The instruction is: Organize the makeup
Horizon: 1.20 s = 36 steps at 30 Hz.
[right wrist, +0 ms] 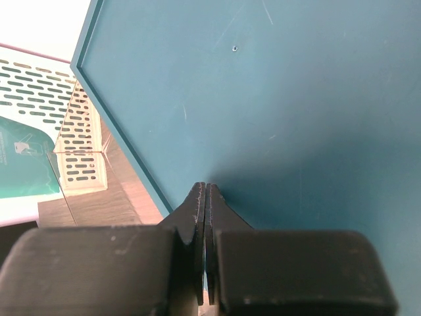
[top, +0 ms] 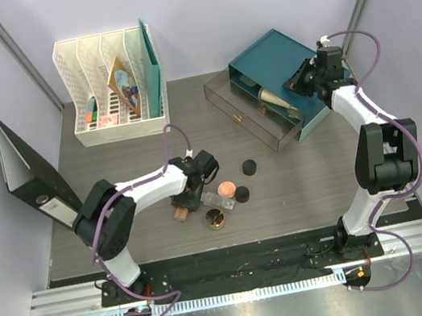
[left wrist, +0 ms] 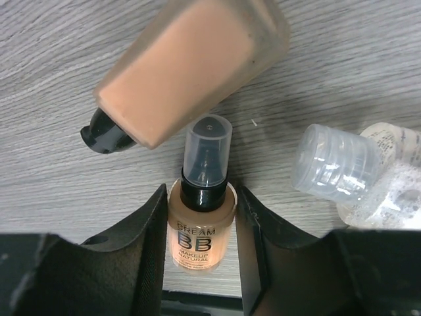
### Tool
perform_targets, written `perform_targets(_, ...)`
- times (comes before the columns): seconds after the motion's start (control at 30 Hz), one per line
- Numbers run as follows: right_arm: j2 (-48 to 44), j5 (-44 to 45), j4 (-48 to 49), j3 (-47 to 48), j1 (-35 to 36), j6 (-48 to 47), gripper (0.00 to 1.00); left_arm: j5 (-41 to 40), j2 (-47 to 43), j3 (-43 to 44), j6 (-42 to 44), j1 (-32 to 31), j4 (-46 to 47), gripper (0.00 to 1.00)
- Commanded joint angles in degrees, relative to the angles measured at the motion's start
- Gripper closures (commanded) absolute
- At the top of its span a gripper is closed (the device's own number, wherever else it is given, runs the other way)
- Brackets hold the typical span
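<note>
Far to the left of the pink compact [top: 226, 185], a black binder [top: 30, 177] leans at the table edge. Behind the compact and to its left stands a white rack [top: 113, 89] with a teal folder [top: 150, 54] in it.

Just left of the compact is the left gripper [left wrist: 202, 194]. Its fingers [left wrist: 148, 230] touch both sides of a small tan bottle [left wrist: 200, 227] with a clear cap, and they grasp it. A peach tube [left wrist: 191, 66] with a black cap lies just past that bottle.

A clear bottle [left wrist: 355, 171] lies just in front of the compact. A gold jar [top: 215, 220] sits a bit nearer the front.

One black pot [top: 243, 194] sits just right of the compact. The other black pot [top: 249, 167] is near it, a little farther back.

Well to the right of the compact and farther back is a teal box [top: 266, 54] with an open drawer [top: 249, 118]. A second peach tube [top: 276, 100] lies in the drawer. The right gripper [right wrist: 205, 187] is over the box top. Its fingers are clenched tight with nothing between them.
</note>
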Motion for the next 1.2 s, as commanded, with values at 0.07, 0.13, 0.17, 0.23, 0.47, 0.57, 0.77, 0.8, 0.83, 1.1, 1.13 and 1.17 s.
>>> perform_targets(0.07,2.4,0.9,-11.6,-3.2,0.7,-1.5,0.99,-1.5,-7.4,-4.4,1.1,0.3,1.9,0.79)
perform_targets(0.13,2.8,0.9,-11.7,-3.1,0.7,-1.5,0.99,0.5,-10.2,-4.0,1.9,0.3,2.0,0.93)
perform_targets(0.17,2.8,0.9,-11.6,-3.0,0.7,-1.4,0.99,0.7,-10.9,-2.9,2.0,0.3,1.3,1.0)
perform_targets(0.23,3.1,0.8,-11.6,-2.8,0.7,-1.4,0.99,1.4,-12.6,-0.2,2.2,0.2,0.4,1.0)
perform_targets(0.47,3.7,0.7,-11.6,-2.5,0.8,-1.3,0.99,2.9,-13.4,14.5,2.1,0.3,0.0,1.0)
perform_targets(0.57,3.7,0.7,-11.6,-2.5,0.8,-1.4,0.99,2.9,-11.2,23.1,1.2,0.3,1.8,1.0)
perform_targets(0.77,3.9,0.8,-11.6,-2.4,0.8,-1.5,0.99,7.6,-0.3,40.2,-2.9,0.2,5.5,1.0)
perform_targets(0.8,3.9,0.8,-11.6,-2.4,0.8,-1.5,0.99,11.0,2.9,42.2,-3.4,0.3,6.0,1.0)
perform_targets(0.83,4.0,0.8,-11.5,-2.4,0.8,-1.5,0.99,12.3,4.8,46.1,-4.3,0.2,6.2,1.0)
perform_targets(1.1,3.8,0.8,-11.5,-2.4,0.8,-1.7,0.99,23.4,14.7,55.8,-14.6,0.3,14.1,1.0)
perform_targets(1.13,3.8,0.8,-11.5,-2.5,0.8,-1.7,0.99,24.0,15.2,55.7,-15.5,0.3,15.1,1.0)
perform_targets(1.17,3.7,0.9,-11.5,-2.6,0.8,-1.6,0.99,24.4,15.5,55.8,-15.7,0.2,17.1,1.0)
